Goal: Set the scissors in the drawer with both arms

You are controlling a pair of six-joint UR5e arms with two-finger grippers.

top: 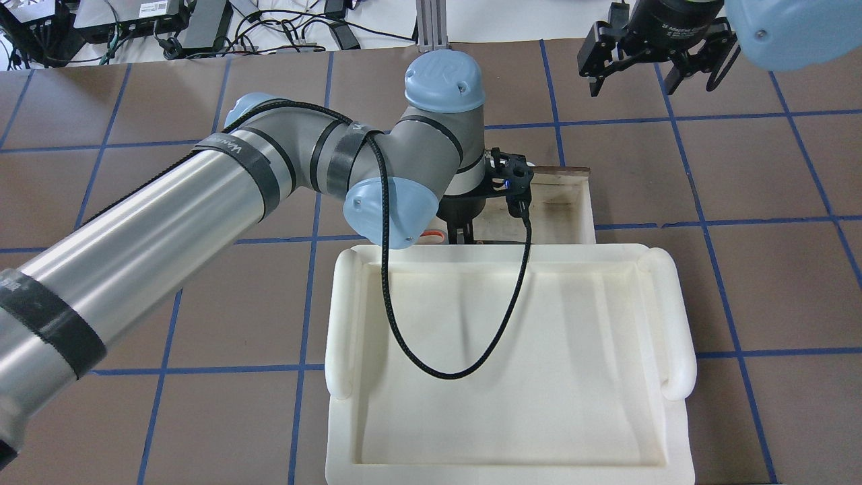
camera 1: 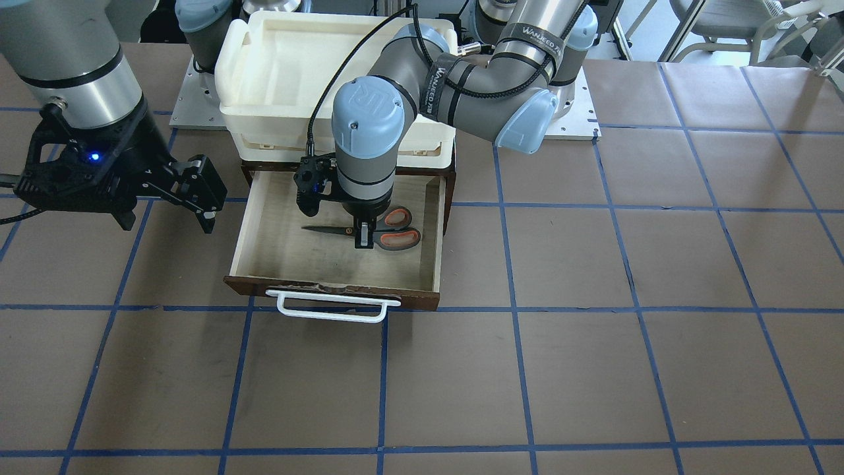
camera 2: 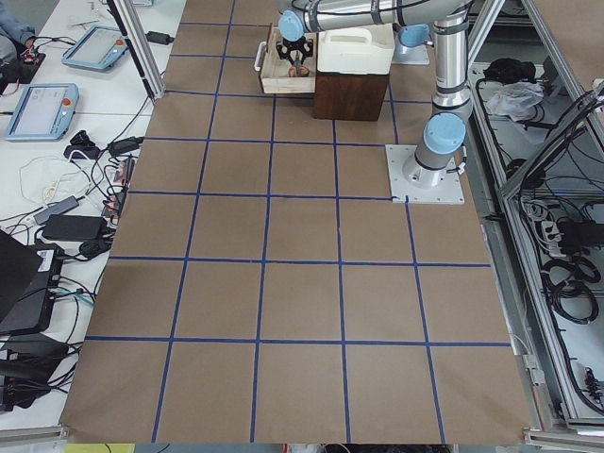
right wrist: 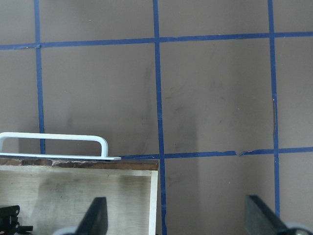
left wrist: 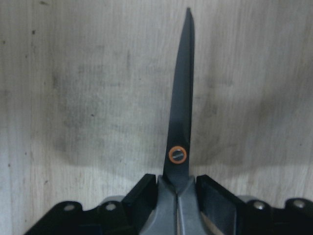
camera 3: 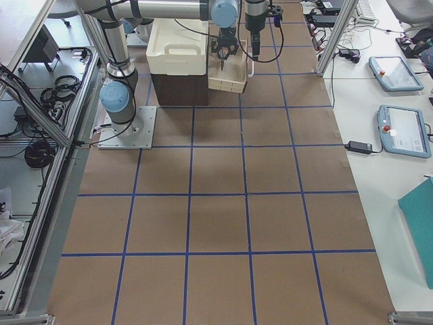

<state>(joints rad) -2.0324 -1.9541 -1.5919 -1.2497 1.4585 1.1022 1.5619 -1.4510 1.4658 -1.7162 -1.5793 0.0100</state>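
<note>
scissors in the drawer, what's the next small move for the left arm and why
Probably keep opening the left gripper and let go. It is opening around the scissors just behind the pivot, and they lie level, well inside the walls of the open drawer, low over its pale floor. I cannot tell whether they touch the floor, so the release should be gentle.

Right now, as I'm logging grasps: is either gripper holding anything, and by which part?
The left gripper is opening around the scissors at the neck just behind the pivot screw, inside the drawer. The right gripper is open, holding nothing.
</note>
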